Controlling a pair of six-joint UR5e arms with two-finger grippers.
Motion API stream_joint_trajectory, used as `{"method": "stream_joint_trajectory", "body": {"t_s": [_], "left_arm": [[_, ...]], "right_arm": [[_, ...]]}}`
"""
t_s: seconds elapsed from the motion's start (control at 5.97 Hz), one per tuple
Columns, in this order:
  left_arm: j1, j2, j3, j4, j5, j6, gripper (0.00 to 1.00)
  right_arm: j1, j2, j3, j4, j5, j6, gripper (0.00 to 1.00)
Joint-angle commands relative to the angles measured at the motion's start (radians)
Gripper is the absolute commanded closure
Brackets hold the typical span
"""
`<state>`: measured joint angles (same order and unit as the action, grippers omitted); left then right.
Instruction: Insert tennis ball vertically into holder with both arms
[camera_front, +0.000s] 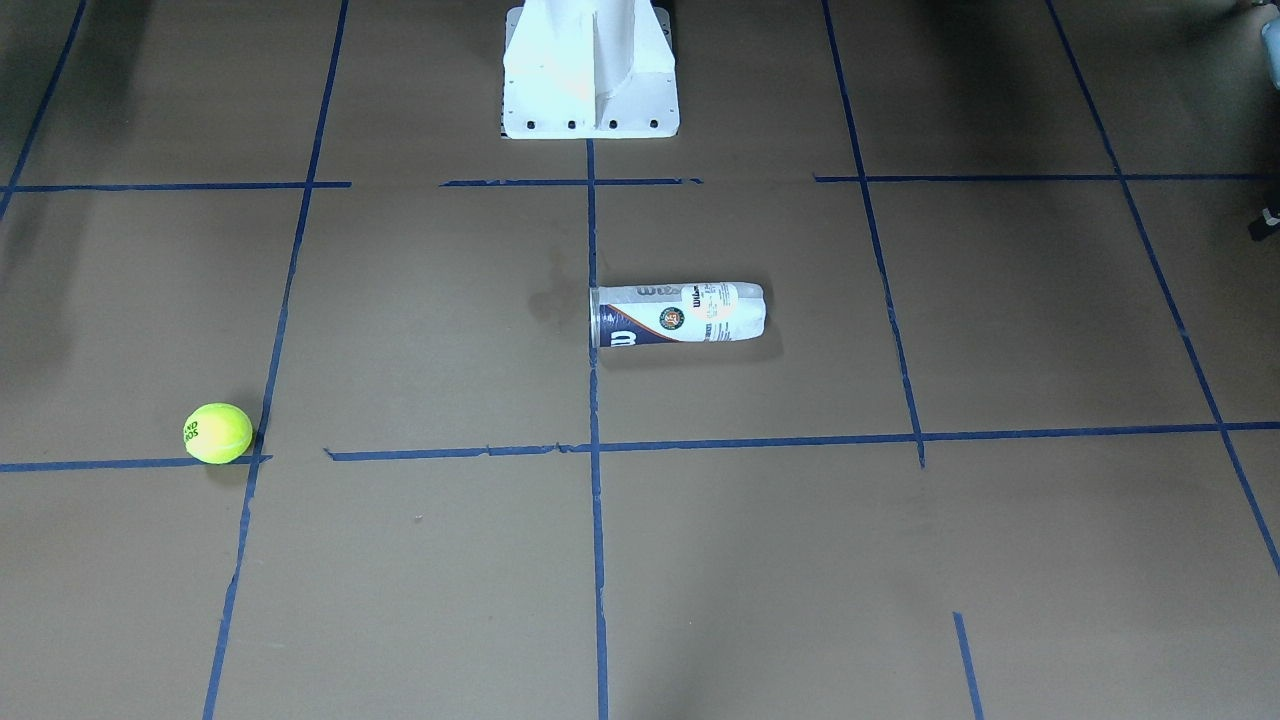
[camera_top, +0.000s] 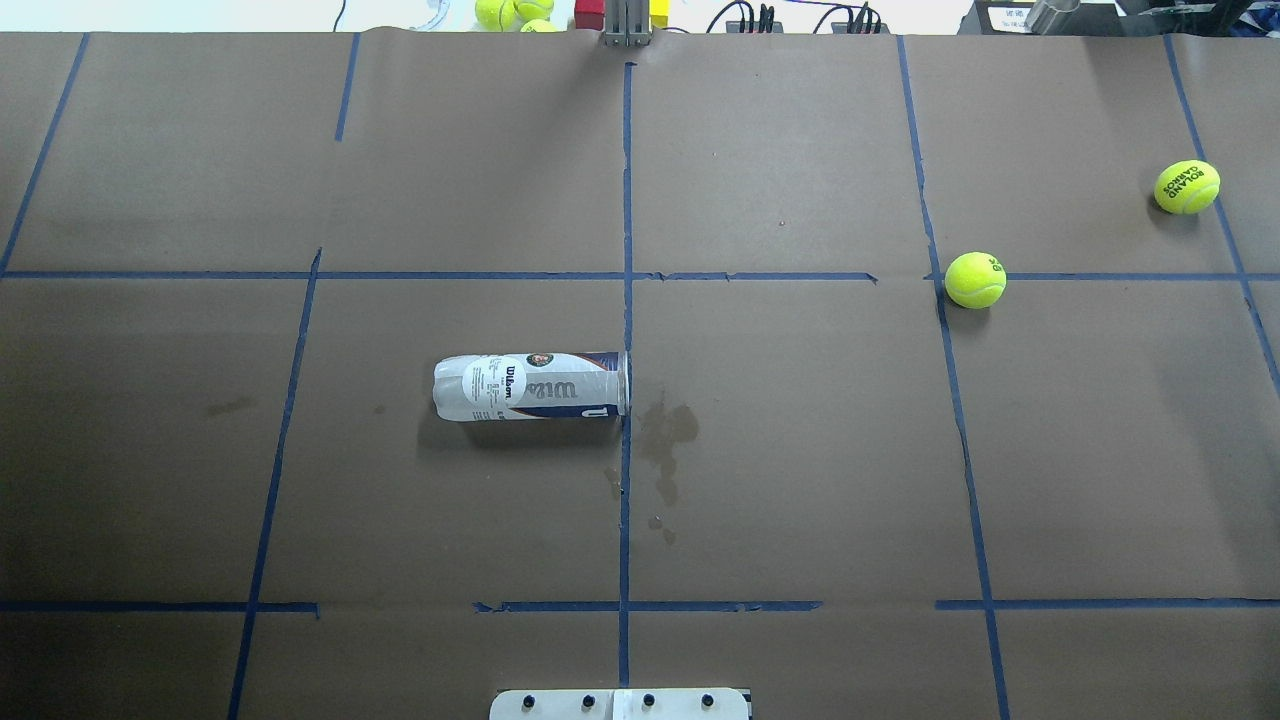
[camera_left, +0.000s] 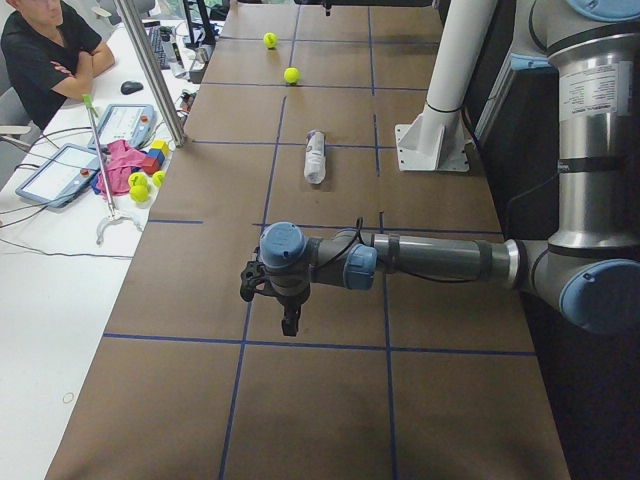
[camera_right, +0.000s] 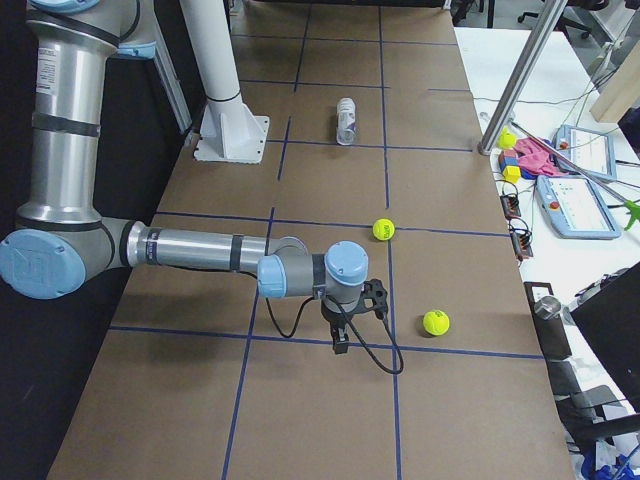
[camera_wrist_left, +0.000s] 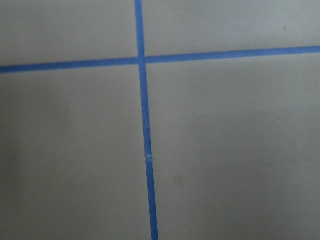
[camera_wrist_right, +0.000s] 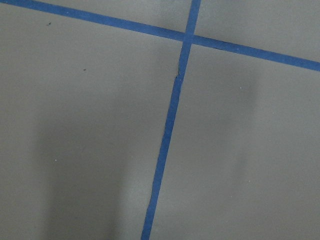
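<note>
Overhead exterior | pre-grasp: holder (camera_top: 530, 386) flat centre-left, tennis ball (camera_top: 975, 279) upper right | next: I upright holder | my left gripper (camera_left: 289, 322), right gripper (camera_right: 340, 340): open, empty

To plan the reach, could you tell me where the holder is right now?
In the overhead view the holder lies on its side just left of the centre tape line, its rimmed end at that line, beside a dark stain.
</note>
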<state>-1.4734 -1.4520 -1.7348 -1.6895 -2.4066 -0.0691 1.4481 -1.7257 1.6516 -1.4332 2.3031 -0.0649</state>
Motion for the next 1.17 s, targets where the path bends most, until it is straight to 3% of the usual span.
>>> {"method": "stream_joint_trajectory", "body": {"t_s": [0.0,0.67,1.01], "left_arm": [[0.002,-0.001,0.003,-0.009,0.009,-0.001,0.00],[0.005,0.001,-0.003,-0.012,0.007,0.002,0.00],[0.086,-0.002,-0.040,-0.059,0.000,0.000,0.00]], "right_arm": [[0.000,-0.002,-0.001,0.000,0.001,-0.003,0.00],[-0.003,-0.006,-0.003,0.123,0.007,-0.010,0.00],[-0.012,-0.006,-0.006,0.139,0.001,-0.010,0.00]]}}
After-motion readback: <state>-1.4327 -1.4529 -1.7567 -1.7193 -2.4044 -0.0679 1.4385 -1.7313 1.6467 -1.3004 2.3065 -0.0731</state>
